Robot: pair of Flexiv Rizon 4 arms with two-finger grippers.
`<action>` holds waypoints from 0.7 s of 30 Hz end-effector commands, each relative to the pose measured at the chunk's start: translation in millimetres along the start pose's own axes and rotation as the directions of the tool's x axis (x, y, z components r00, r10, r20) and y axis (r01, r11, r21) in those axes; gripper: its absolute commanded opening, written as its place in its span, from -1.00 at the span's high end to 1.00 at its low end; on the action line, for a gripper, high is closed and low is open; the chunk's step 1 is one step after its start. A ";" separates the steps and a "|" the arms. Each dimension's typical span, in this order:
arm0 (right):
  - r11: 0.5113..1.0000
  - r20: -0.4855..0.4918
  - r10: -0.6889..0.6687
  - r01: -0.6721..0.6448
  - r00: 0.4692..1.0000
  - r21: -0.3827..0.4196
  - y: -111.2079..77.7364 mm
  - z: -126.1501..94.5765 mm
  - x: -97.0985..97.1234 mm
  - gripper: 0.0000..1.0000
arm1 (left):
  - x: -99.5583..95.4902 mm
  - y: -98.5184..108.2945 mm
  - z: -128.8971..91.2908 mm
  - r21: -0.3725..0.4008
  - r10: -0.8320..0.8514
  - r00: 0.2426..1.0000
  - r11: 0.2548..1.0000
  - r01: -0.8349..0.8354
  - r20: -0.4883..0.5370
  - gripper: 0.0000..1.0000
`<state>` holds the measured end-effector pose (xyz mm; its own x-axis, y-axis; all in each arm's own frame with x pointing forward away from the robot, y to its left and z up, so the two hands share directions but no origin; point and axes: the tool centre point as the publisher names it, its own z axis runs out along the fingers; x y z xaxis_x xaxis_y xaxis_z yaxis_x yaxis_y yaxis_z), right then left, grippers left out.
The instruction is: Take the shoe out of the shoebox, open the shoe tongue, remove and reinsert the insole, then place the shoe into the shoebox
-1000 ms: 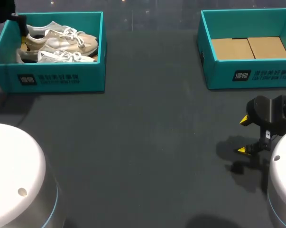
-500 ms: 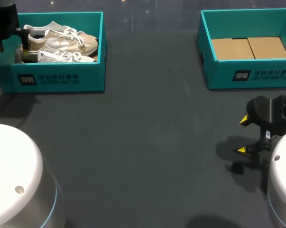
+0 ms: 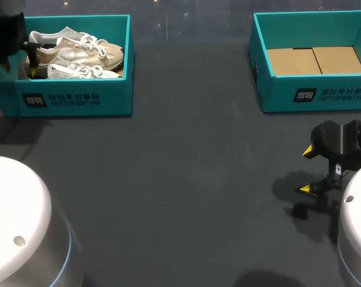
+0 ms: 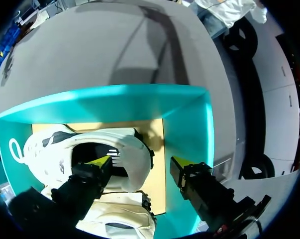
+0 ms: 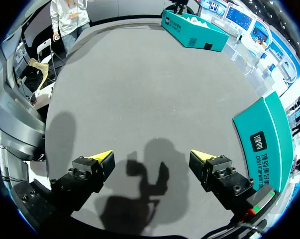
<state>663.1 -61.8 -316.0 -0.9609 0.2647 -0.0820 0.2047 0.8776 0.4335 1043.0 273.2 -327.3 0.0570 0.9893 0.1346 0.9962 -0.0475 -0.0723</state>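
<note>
Two yellow-tipped fingers of the left gripper (image 4: 140, 162) stand wide apart over the left end of the left shoebox (image 3: 72, 98), grasping nothing. In the left wrist view one fingertip (image 4: 102, 160) sits at the mouth of a pale shoe (image 4: 50, 149). The other hangs outside the heel, over the box's cardboard floor (image 4: 157, 144) and near the end wall. The heel rim lies between the two fingers; whether either one touches it cannot be told. A dark marking shows on the shoe's side, too small to make out. A second shoe (image 4: 120, 221) lies just beside the first, under the gripper, and both are inside the teal box. A label (image 3: 61, 100) on the box's front wall carries a dark square logo and a row of dark characters.

Dark table (image 3: 186, 179) spreads between the boxes, which stand well apart.

At the far right the right shoebox (image 3: 264, 89) holds only a cardboard insert (image 3: 315, 61), and its front wall bears the same kind of logo and dark print (image 3: 333, 94). Nearer the robot, the right gripper (image 5: 152, 157) hangs over bare table, released, its fingers spread wide and empty, with its shadow on the mat beneath. From its wrist the teal wall of the right shoebox shows beside it.
</note>
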 end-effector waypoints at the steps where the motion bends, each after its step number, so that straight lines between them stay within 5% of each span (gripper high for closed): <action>1: 1.000 0.003 0.000 0.000 1.000 0.002 0.0 -0.7 2.1 -1.00 | -0.5 3.4 9.4 0.003 0.001 1.000 1.000 -0.001 -0.003 -0.43; 8: 1.000 0.003 0.000 0.000 1.000 0.002 0.0 -0.7 2.1 -1.00 | 1.3 6.0 22.4 0.021 -0.003 1.000 1.000 0.004 -0.011 -0.25; 21: 1.000 0.003 0.000 0.000 1.000 0.002 0.0 -0.7 2.1 -1.00 | 1.4 4.4 39.0 0.027 0.008 1.000 1.000 -0.007 -0.030 -0.38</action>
<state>663.1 -61.8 -316.0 -0.9609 0.2647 -0.0820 0.2047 0.8776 0.4335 1042.7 280.6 -361.7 0.0661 0.9850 0.1594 0.9938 -0.0508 -0.0985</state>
